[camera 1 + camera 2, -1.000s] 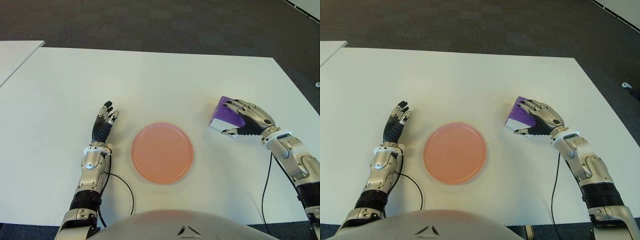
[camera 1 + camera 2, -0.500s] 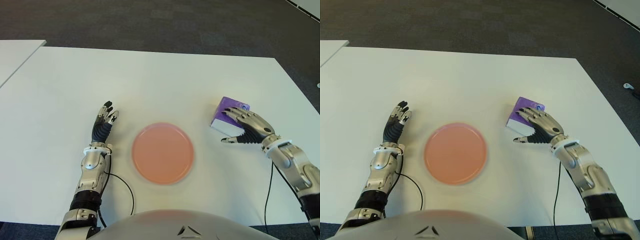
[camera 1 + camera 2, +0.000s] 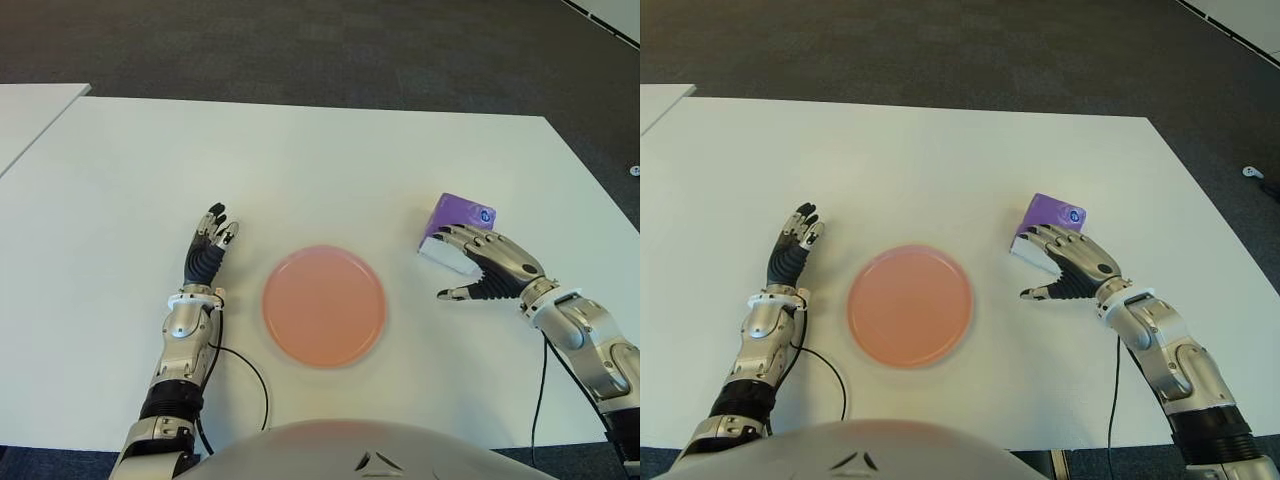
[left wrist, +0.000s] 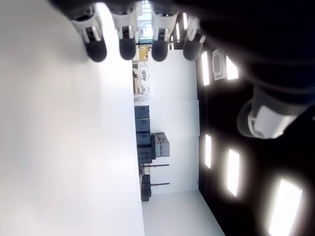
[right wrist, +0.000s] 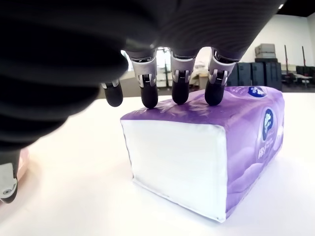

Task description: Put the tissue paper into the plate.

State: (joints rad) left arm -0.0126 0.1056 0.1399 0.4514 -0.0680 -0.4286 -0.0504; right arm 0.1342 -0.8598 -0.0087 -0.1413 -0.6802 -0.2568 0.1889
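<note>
White table (image 3: 300,150), right hand (image 3: 490,268) touching tissue pack (image 3: 458,222)

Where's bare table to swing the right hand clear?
Bare table runs all along the far side, and between the plate and left hand. It is tight only where the right hand hovers by the tissue pack.

The right hand (image 3: 480,268) is pulling back off the purple tissue pack (image 3: 458,227), sliding toward the bench's near edge; a second ago it draped over the whole pack, now only the fingertips (image 5: 180,93) reach its near top edge; the fingers have spread loose, thumb out to the side; more of the pack's purple top has come into view.
</note>
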